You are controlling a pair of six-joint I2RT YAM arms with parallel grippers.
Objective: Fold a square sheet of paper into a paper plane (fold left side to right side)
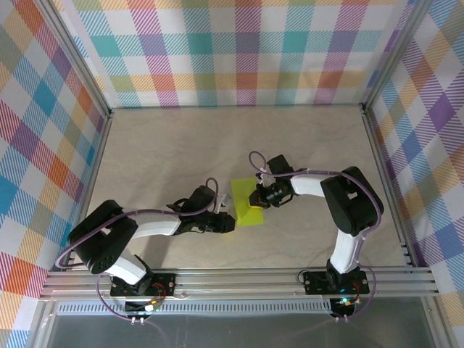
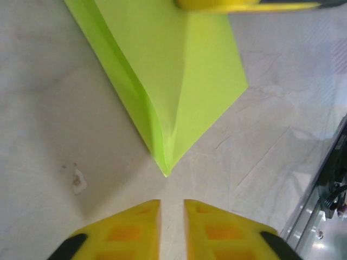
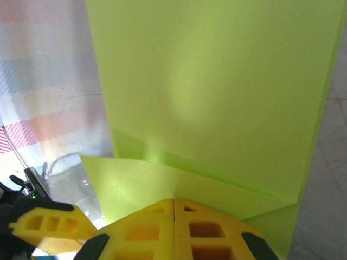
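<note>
Directly ahead of the left gripper (image 2: 172, 205), slightly parted and empty, lies the tip of the folded paper (image 2: 184, 81); the closed right gripper (image 3: 174, 205) is over the middle of the sheet.

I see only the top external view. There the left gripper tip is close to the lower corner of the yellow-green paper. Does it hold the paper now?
Observer: No. In the left wrist view the left gripper has its fingers slightly apart, and the pointed corner of the square sheet of paper lies just ahead of them, not between them.
Operator: And the right gripper, is it open?
Observer: The right wrist view shows the right gripper shut, pads together, over the paper; whether it presses down I cannot tell.
Operator: Is the sheet flat?
Observer: No. In the left wrist view, folded layers meet at a crease that runs to the corner.
</note>
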